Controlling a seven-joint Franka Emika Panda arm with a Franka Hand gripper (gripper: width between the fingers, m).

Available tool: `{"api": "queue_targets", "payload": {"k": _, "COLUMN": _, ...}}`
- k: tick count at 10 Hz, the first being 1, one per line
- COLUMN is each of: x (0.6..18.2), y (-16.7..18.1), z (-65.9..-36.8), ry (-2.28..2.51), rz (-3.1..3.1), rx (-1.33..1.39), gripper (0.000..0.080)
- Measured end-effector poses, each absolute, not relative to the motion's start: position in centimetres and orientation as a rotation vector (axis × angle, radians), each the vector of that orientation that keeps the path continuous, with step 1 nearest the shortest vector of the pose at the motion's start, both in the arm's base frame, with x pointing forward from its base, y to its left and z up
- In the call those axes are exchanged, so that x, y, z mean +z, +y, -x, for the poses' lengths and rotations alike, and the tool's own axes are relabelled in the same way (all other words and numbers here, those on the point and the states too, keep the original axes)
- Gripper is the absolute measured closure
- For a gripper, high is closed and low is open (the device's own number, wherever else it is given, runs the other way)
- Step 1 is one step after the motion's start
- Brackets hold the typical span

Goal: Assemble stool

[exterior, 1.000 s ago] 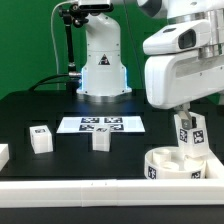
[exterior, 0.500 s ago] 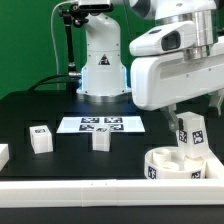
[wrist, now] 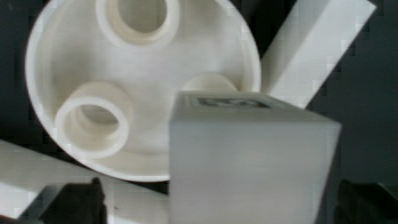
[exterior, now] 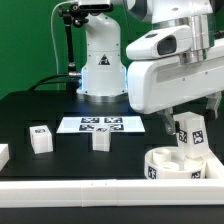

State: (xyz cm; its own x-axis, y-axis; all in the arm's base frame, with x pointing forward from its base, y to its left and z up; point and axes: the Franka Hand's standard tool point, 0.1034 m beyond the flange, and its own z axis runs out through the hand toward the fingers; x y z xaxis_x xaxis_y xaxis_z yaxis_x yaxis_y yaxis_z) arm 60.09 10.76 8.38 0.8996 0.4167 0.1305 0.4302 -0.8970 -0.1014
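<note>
The round white stool seat (exterior: pixel 168 166) lies upside down at the exterior view's right, near the front rail. One white leg (exterior: pixel 190 136) with tag markers stands upright in it. My gripper (exterior: pixel 184 118) hangs over that leg's top, open. In the wrist view the leg (wrist: pixel 253 160) fills the foreground between the dark fingertips (wrist: pixel 64 203), with a gap showing on one side. The seat (wrist: pixel 151 75) behind it shows two round sockets and part of a third. Two more legs (exterior: pixel 41 139) (exterior: pixel 101 139) stand loose on the black table.
The marker board (exterior: pixel 100 125) lies flat mid-table in front of the robot base (exterior: pixel 103 70). A long white rail (exterior: pixel 90 193) edges the table's front. Another white block (exterior: pixel 3 154) sits at the exterior view's left edge.
The arm's white body has drifted toward the exterior view's left. The leg in the seat has not moved, and the jaws have stayed wide.
</note>
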Motion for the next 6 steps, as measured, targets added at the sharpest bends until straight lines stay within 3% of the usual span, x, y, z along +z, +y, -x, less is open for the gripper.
{"api": "queue_targets", "payload": {"k": 2, "x": 8.46, "y": 11.02, "z": -60.15, "ry": -0.658, "rz": 2.936, "rx": -0.161, "gripper": 0.0151}}
{"api": "queue_targets", "payload": {"k": 4, "x": 8.63, "y": 11.85, "z": -60.22, "ry": -0.653, "rz": 2.935, "rx": -0.163, "gripper": 0.0403}}
{"api": "queue_targets", "payload": {"k": 5, "x": 8.54, "y": 11.8, "z": -60.37, "ry": -0.657, "rz": 2.934, "rx": -0.173, "gripper": 0.0403}}
{"api": "queue_targets", "payload": {"k": 6, "x": 8.6, "y": 11.81, "z": -60.58, "ry": -0.67, "rz": 2.932, "rx": -0.196, "gripper": 0.0458}}
